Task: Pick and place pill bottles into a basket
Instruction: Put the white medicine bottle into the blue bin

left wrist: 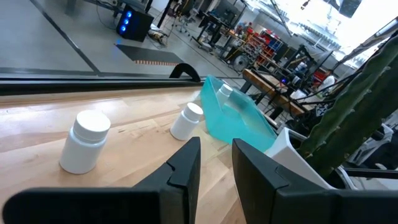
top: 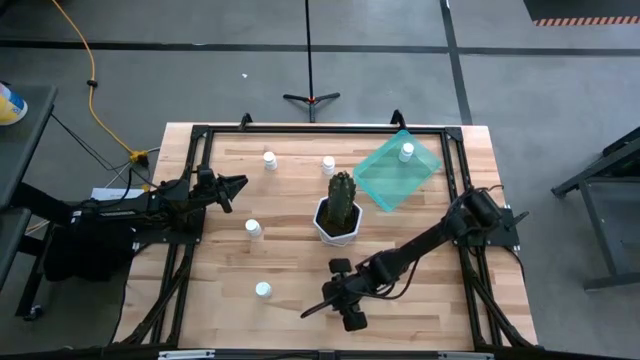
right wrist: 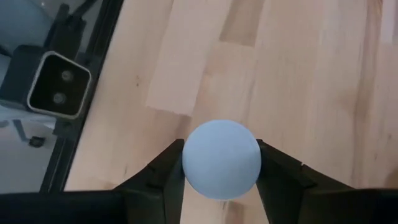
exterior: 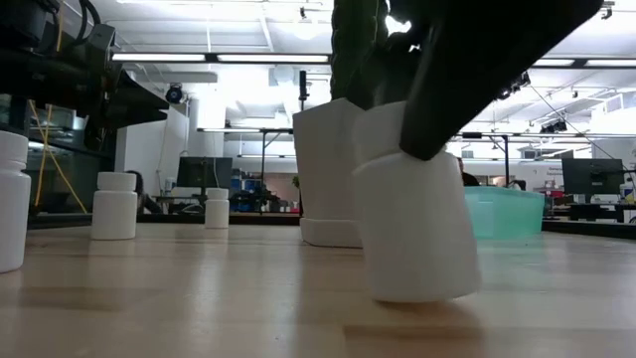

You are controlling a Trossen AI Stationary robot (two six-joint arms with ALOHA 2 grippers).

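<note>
My right gripper point(right wrist: 222, 163) is near the table's front edge, shut on a white pill bottle point(exterior: 412, 229); the arm hides this bottle in the high view. My left gripper point(top: 232, 186) is open and empty at the left, over bare table. Loose pill bottles stand upright on their bases at the far side point(top: 269, 159) point(top: 328, 165), left of the pot point(top: 253, 228) and near the front point(top: 263, 290). One bottle point(top: 406, 152) stands in the teal basket point(top: 385, 180) at the far right. My right gripper pinches the pill bottle's upper part point(right wrist: 189, 163) between its two fingers point(right wrist: 158, 177), one on each side. The fingers come from above, pointing down. The bottle point(exterior: 412, 229) is tilted, its base at the table; whether it is lifted clear, I cannot tell.
A white faceted pot with a green cactus point(top: 338, 215) stands mid-table between the held bottle and the basket. A black frame point(top: 300, 128) runs around the table's edges. Bare wood lies right of the pot, toward the basket.
</note>
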